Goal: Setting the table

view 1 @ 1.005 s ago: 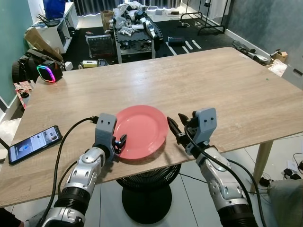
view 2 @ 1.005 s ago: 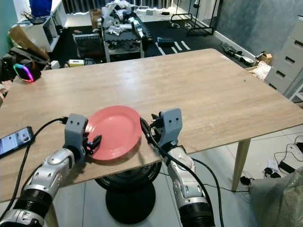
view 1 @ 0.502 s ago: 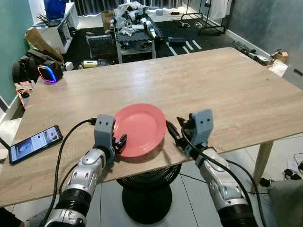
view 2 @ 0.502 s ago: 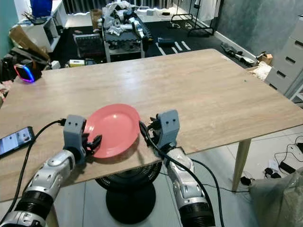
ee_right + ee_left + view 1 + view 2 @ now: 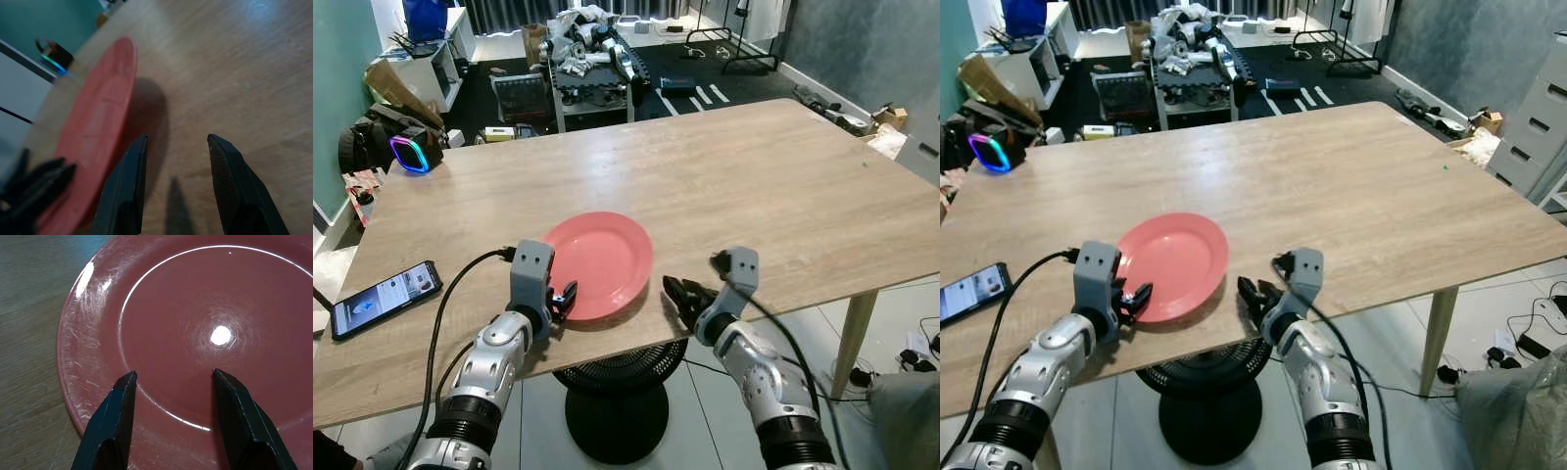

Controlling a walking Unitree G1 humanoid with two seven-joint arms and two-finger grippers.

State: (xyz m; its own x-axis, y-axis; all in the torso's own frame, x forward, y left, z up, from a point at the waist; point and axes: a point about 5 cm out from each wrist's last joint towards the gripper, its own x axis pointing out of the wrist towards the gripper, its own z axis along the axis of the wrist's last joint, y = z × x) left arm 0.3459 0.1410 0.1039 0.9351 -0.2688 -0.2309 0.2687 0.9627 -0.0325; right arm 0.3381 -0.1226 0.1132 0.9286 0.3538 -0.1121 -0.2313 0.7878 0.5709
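Observation:
A round red plate [image 5: 602, 257] lies on the wooden table [image 5: 754, 176], near its front edge. My left gripper [image 5: 565, 297] is at the plate's near left rim; in the left wrist view its fingers [image 5: 120, 401] stand open over the plate [image 5: 205, 308], holding nothing. My right gripper [image 5: 681, 298] is a short way right of the plate, low over the table's front edge, open and empty. Through the right wrist view the plate [image 5: 98, 122] lies beyond and to one side of the right gripper [image 5: 176, 142], over bare wood.
A phone [image 5: 384, 297] with a lit screen lies near the table's left front corner. Under the table stands a black fan base [image 5: 617, 411]. On the table's back left corner is a speaker with a glowing ring [image 5: 409, 155]; behind the table are a cluttered cart [image 5: 592, 59] and boxes on the floor.
My right gripper has drawn back from the plate's right rim toward the table's front edge and dropped lower. The plate sits slightly further in. The left gripper has hardly moved.

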